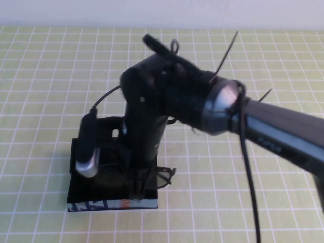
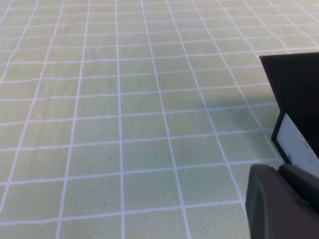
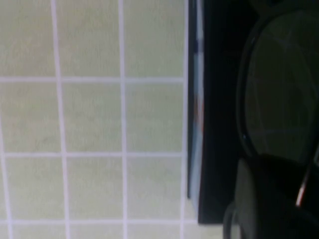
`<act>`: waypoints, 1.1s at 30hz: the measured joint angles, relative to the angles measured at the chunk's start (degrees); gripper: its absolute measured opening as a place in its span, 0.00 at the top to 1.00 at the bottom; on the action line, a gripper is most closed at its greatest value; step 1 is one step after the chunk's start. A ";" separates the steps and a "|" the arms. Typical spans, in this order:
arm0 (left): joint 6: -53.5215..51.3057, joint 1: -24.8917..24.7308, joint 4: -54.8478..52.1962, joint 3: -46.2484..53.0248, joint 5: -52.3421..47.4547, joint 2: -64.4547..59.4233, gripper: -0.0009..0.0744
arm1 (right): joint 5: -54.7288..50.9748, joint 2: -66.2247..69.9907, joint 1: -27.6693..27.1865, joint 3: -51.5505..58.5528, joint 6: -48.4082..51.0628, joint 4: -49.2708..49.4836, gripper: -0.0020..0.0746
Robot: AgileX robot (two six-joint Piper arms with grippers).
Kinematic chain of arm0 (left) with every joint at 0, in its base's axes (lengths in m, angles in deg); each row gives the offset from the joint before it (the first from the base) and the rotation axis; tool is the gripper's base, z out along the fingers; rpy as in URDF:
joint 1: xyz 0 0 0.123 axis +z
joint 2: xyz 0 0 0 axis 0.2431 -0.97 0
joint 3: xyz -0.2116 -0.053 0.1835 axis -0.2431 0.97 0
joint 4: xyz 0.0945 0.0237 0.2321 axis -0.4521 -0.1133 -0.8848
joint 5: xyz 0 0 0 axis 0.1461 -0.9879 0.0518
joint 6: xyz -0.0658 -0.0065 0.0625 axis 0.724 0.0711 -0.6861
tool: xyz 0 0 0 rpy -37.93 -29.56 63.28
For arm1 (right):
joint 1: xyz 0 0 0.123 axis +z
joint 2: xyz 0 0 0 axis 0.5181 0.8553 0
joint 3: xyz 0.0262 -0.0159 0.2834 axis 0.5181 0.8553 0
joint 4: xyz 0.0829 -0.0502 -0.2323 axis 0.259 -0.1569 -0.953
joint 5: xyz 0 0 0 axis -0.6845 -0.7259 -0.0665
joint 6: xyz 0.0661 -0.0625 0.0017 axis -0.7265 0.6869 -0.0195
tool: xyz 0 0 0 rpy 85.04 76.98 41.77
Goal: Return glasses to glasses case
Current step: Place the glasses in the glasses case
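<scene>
The black glasses case lies open at the near left, its blue, white and orange front edge facing me. My right gripper points straight down into it, shut on the glasses, whose black frame pokes out past the case's right side. In the right wrist view a clear lens of the glasses sits over the dark case, just beyond my right gripper. My left gripper is outside the high view. It hovers low over the mat beside the case's black lid, fingers together and holding nothing.
A yellow-green mat with a white grid covers the table. The right arm and its cable span the right half of the high view. A white label shows on the case near the left gripper.
</scene>
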 joint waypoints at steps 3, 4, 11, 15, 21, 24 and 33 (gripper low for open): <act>0.00 0.00 0.00 0.00 0.00 0.00 0.99 | -0.14 2.23 1.63 -2.60 -0.28 -1.10 0.89; 0.00 0.00 0.00 0.00 0.00 0.00 0.99 | -0.14 2.85 2.01 -3.35 -0.38 -1.20 0.89; 0.00 0.00 0.00 0.00 0.00 0.00 0.99 | -0.29 6.22 3.02 -7.53 -0.61 -1.96 0.89; 0.00 0.00 0.00 0.00 0.00 0.00 0.99 | -0.33 7.47 3.06 -8.55 -0.73 -1.96 0.89; 0.00 0.00 0.00 0.00 0.00 0.00 0.99 | -0.33 8.49 3.06 -8.68 -0.73 -2.20 0.89; 0.00 0.00 0.00 0.00 0.00 0.00 0.99 | -0.33 8.99 3.06 -8.68 -0.73 -2.20 0.89; 0.00 0.00 0.00 0.00 0.00 0.00 0.99 | -0.33 9.99 3.06 -8.89 -0.73 -2.20 0.89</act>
